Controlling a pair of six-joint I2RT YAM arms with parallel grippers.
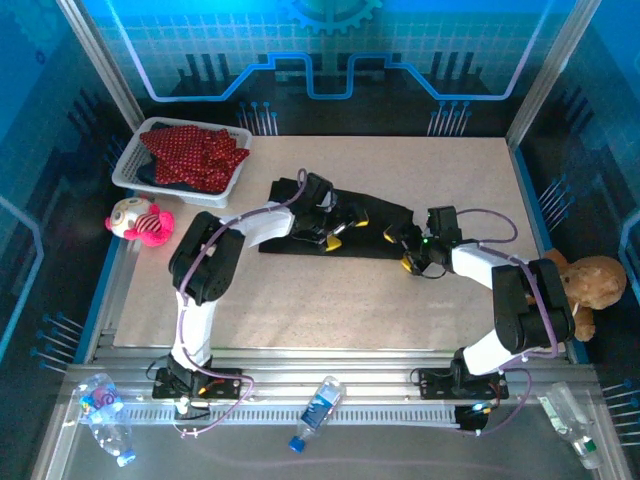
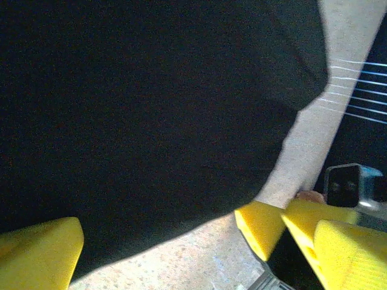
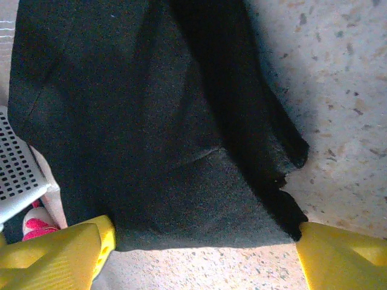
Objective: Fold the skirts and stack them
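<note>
Black skirt [image 1: 378, 220] lay flat mid-tabletop [image 1: 350, 310], long axis left-right. Red patterned skirt [image 1: 195, 152] sat heaped in the white basket [image 1: 128, 168] at the far left corner, with dark cloth under it that I couldn't identify. Left end effector [image 1: 343, 228] was over the black skirt, jaws wide apart, nothing held. Right end effector [image 3: 204, 238] was at the skirt's edge by a ragged corner, fingers spread either side of the hem, not gripping.

Handling guess: light, limp, matte fabric. Slip shouldn't be an issue, but it'll sag and bunch, so pinch at the hem corners, both layers, low to the surface. Thin edge lying flat means risk of catching one layer only.

No readable writing. The bottle [image 1: 318, 408] label was too small to read.
</note>
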